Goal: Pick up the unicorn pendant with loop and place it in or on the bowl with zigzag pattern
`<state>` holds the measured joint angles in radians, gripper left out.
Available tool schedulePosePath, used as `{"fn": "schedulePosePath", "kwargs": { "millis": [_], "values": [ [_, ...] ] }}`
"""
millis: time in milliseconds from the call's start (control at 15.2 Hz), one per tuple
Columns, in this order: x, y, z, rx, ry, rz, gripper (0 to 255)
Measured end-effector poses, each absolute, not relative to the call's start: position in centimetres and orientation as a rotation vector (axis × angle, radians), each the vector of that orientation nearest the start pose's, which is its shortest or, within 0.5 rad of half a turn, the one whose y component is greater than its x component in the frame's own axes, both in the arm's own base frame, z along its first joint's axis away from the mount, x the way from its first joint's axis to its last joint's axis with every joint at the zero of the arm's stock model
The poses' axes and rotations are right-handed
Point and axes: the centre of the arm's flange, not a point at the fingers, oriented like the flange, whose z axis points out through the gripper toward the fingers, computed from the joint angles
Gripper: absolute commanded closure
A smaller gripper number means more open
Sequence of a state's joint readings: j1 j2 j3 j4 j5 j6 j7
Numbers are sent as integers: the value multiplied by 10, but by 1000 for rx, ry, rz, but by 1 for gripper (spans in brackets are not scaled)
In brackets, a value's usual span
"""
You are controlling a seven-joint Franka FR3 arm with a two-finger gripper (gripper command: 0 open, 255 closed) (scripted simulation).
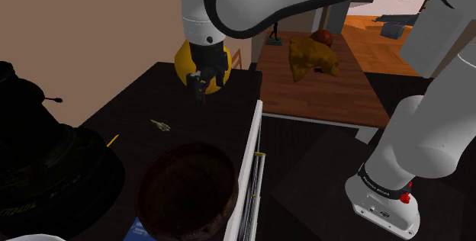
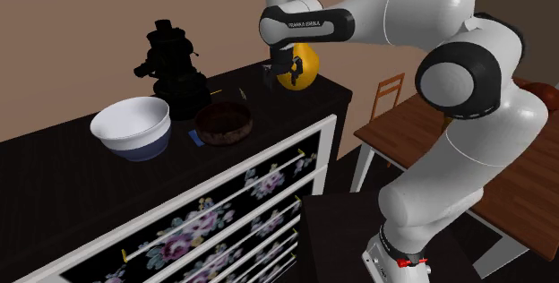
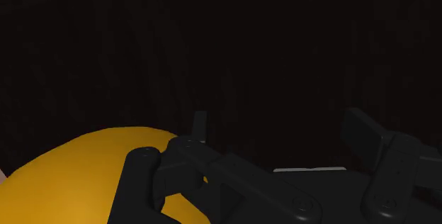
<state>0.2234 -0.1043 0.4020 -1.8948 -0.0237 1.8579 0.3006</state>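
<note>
Nearest in the shoulder view, the brown bowl (image 1: 185, 192) sat on the dark dresser top (image 1: 221, 117) at the lower middle of the frame, with a small blue thing (image 1: 140, 229) just beside it at the bottom edge. A white bowl (image 2: 133, 127) with a blue lower part stood further along the top, left of the brown one in the second exterior view. No zigzag pattern could be made out on either bowl. A large black object (image 1: 42, 163) took up the left of the shoulder view.

Past the brown bowl, the little pendant (image 1: 160, 125) lay flat on the dresser top in the middle left of the frame, with a thin yellow stick (image 1: 112, 140) to its left. It touched neither bowl.

Further still, the claw (image 1: 204, 87) hung over the far end of the dresser top, up and to the right of the pendant and well apart from it. Its fingers (image 3: 200, 125) stood apart with nothing between them. A round yellow object (image 1: 185, 62) sat just behind the claw.

Beyond the dresser, in the upper right, a wooden table (image 1: 320, 94) carried a yellow-brown lump (image 1: 313, 56) and a red ball (image 1: 323, 35).
</note>
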Motion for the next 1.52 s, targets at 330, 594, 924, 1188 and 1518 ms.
{"fn": "schedulePosePath", "kwargs": {
  "millis": [330,594,924,1188,1518],
  "values": [
    [449,385,545,-3109,-596,-176,0],
    [458,429,541,-3095,-654,-211,0],
    [464,461,530,-3087,-685,-233,0],
    [469,462,509,-3087,-686,-233,0],
    [469,462,501,-3086,-686,-234,0]
  ]
}}
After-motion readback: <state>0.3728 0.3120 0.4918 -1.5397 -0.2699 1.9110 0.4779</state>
